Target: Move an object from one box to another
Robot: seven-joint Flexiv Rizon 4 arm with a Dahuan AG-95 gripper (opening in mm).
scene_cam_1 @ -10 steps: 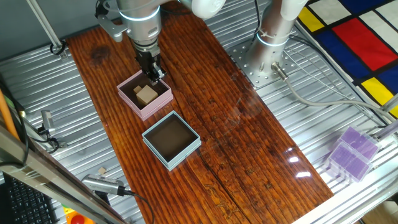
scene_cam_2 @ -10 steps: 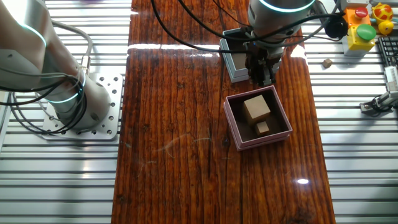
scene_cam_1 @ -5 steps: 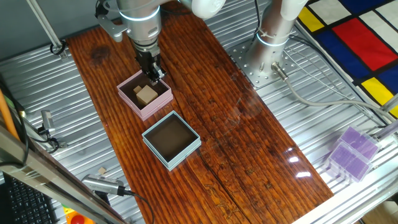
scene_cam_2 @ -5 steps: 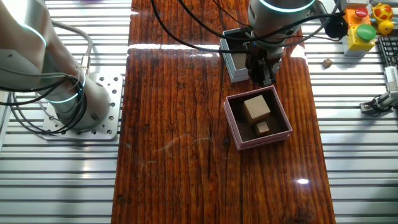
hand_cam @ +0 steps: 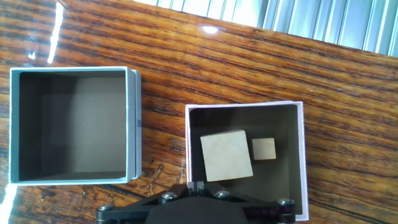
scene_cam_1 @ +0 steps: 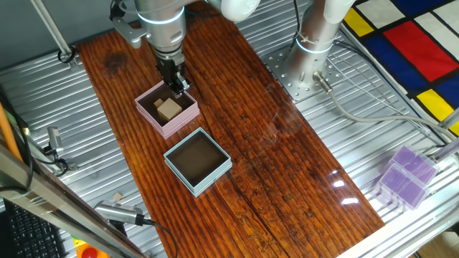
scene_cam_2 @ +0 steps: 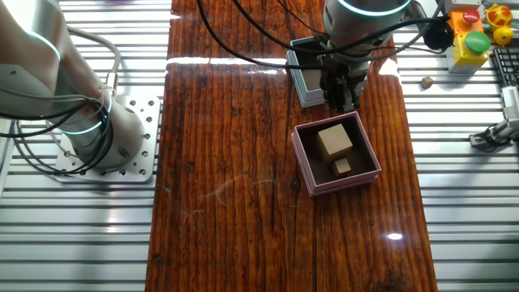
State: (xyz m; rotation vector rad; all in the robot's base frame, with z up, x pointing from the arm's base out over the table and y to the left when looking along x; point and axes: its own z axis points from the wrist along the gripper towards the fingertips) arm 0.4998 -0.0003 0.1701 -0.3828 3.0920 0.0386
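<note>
The pink box (scene_cam_1: 149, 117) holds a large wooden cube (scene_cam_1: 169, 109) and a small wooden cube (scene_cam_1: 158, 102). The light blue box (scene_cam_1: 216, 172) next to it has nothing inside. My gripper (scene_cam_1: 180, 87) hangs well above the pink box's far edge, fingers pressed together, holding nothing. In the other fixed view the gripper (scene_cam_2: 340, 102) stands between the blue box (scene_cam_2: 303, 84) and the pink box (scene_cam_2: 303, 167), partly hiding the blue one. The hand view shows the blue box (hand_cam: 132, 124) on the left, the pink box (hand_cam: 301, 162) on the right with both cubes (hand_cam: 226, 156), and the fingertips (hand_cam: 196, 185) at the bottom edge.
The robot's base (scene_cam_1: 314, 44) stands on the metal table to the right of the wooden board. Purple containers (scene_cam_1: 406, 176) sit at the far right. A button box (scene_cam_2: 469, 37) and a small loose cube (scene_cam_2: 426, 81) lie beside the board.
</note>
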